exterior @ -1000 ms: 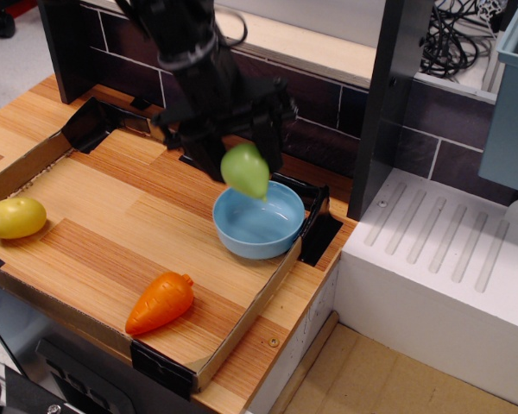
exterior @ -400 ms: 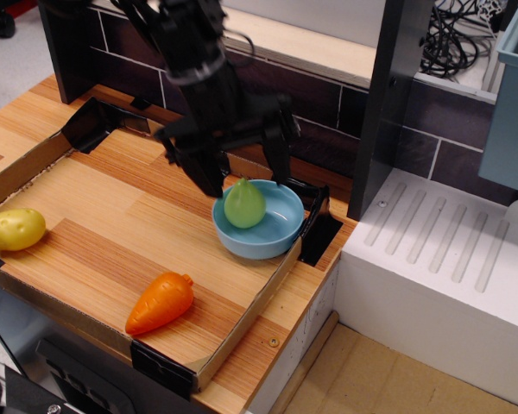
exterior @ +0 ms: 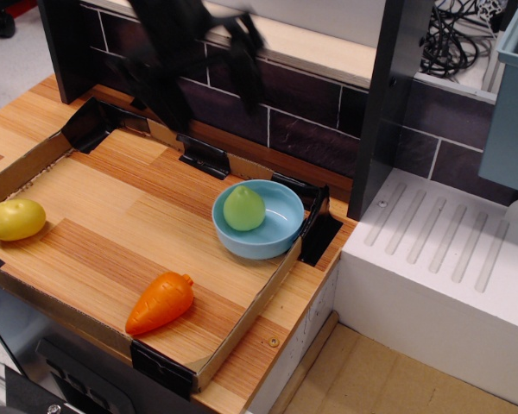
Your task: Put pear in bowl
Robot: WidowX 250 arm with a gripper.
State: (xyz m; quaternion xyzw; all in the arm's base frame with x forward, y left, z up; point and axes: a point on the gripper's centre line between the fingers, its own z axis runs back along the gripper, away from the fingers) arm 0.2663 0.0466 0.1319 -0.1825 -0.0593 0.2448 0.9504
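Note:
The light-green pear (exterior: 243,208) lies inside the light-blue bowl (exterior: 276,237) at the right end of the wooden tray. My black gripper (exterior: 209,86) is up at the back, well above and to the left of the bowl. It is blurred by motion, with its two fingers (exterior: 246,76) spread apart and nothing between them.
A yellow lumpy fruit (exterior: 17,218) lies at the tray's left edge. An orange carrot (exterior: 161,303) lies near the tray's front edge. A dark brick wall (exterior: 311,112) runs along the back. A dark post (exterior: 388,103) and a white drain rack (exterior: 449,250) stand to the right.
The gripper lowered the pear into the bowl, let go of it, and has risen up and back to the left. The pear now rests in the bowl.

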